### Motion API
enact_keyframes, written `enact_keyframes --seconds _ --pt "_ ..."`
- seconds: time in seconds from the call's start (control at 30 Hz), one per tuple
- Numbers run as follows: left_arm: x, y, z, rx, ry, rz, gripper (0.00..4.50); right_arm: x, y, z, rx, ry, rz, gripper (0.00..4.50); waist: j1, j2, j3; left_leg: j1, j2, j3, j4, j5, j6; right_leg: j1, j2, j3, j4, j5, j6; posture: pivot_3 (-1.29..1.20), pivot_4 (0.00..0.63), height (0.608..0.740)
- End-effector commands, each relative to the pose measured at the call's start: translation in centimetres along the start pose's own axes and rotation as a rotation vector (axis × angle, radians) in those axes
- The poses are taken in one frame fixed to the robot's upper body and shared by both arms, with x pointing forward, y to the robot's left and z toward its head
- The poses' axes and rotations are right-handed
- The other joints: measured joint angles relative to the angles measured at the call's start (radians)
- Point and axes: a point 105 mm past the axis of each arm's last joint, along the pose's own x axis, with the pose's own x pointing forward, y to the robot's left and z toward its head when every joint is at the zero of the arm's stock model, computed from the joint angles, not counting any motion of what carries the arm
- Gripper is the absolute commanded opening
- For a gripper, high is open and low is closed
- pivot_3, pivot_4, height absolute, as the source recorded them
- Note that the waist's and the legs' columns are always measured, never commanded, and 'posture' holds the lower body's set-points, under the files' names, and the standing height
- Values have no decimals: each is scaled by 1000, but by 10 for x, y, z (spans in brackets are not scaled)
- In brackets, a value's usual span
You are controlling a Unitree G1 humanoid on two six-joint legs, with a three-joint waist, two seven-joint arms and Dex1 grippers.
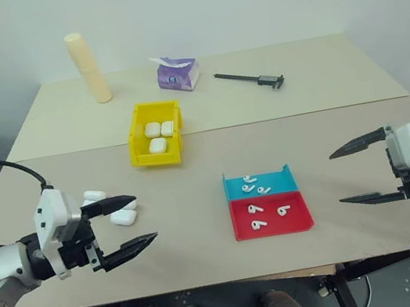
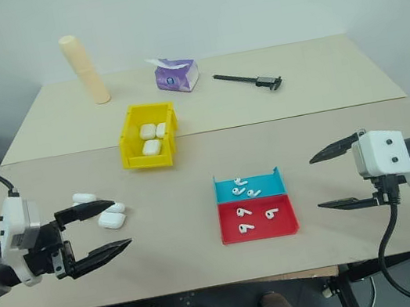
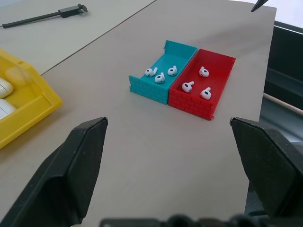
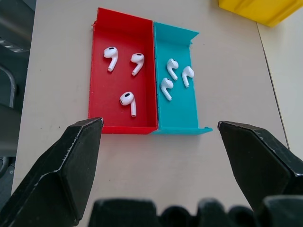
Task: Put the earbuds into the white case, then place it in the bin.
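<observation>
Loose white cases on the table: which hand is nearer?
Left. The left hand hangs open right beside the loose white cases near the table's left edge. The right hand, also open, is across the table, past the teal-and-red tray.

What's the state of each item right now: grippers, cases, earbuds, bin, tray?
left gripper: open, empty.
right gripper: open, empty.
white cases on the table: closed, loose.
yellow bin: upright, holding three cases.
earbuds: loose, three per tray compartment.
tray: flat on the table.
</observation>
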Motion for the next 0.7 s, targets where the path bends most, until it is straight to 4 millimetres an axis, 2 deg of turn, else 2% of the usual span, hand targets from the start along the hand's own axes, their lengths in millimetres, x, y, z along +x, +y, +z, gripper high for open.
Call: enact_keyframes --seconds 0.03,0.3,0.43,0.5,0.7 --pt "1 -3 10 41 -9 -6 4500 -8 -8 7 -64 30 -31 4479 0 0 0 0 0 0 0 0 0 0 0 0 0 0 0 0 150 740" --pt "5 -2 14 46 -2 43 4500 -4 -12 0 -33 78 -64 4479 0 0 0 0 0 0 0 0 0 0 0 0 0 0 0 0 150 740" --pt "6 -5 10 61 47 78 4500 -3 -9 -1 -18 94 -39 4479 0 0 0 0 0 0 0 0 0 0 0 0 0 0 0 0 150 740" --pt "8 6 6 61 109 191 4500 -2 -7 -1 -7 91 -19 4479 0 0 0 0 0 0 0 0 0 0 0 0 0 0 0 0 150 740" --pt "15 23 18 89 235 405 4500 0 -11 -2 -3 98 -46 4479 3 0 0 2 -1 -1 0 0 0 3 0 0 0 0 0 0 150 740"
